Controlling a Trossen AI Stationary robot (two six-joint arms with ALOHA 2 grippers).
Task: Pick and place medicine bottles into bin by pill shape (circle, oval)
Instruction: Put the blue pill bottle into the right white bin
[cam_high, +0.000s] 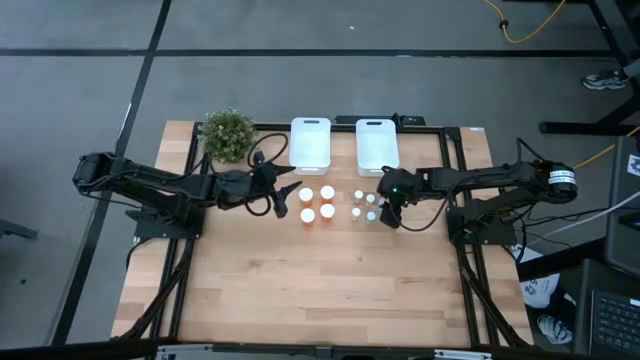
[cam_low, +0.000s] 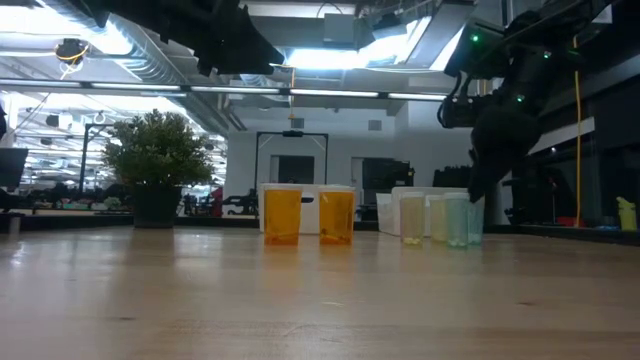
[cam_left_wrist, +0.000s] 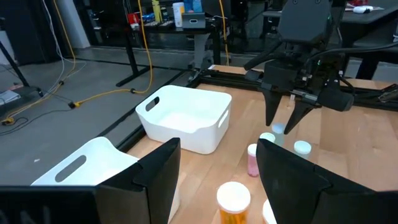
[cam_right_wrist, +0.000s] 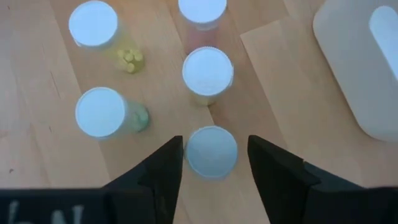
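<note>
Pale butcher-block wood makes up the table (cam_high: 300, 290), its lower half bare in the overhead picture. Near the middle stand four orange cylindrical medicine bottles with white caps (cam_high: 317, 203) in a square, and just right of them a cluster of smaller pale bottles with white round caps (cam_high: 364, 205). The right gripper (cam_high: 384, 212) hangs over the right edge of that cluster, its dark fingers (cam_right_wrist: 163, 171) spread to either side of one small pale-capped bottle (cam_right_wrist: 211, 151); thin gaps show on both sides, so it brackets the cap without pinching it. The left gripper (cam_high: 284, 199) waits left of the orange bottles, its fingers apart and holding nothing. Farther back, at the upper centre of the frame, two white rectangular plastic bins (cam_high: 311, 142) sit side by side, with a small green potted plant (cam_high: 229, 134) to their left at the table's far edge.
</note>
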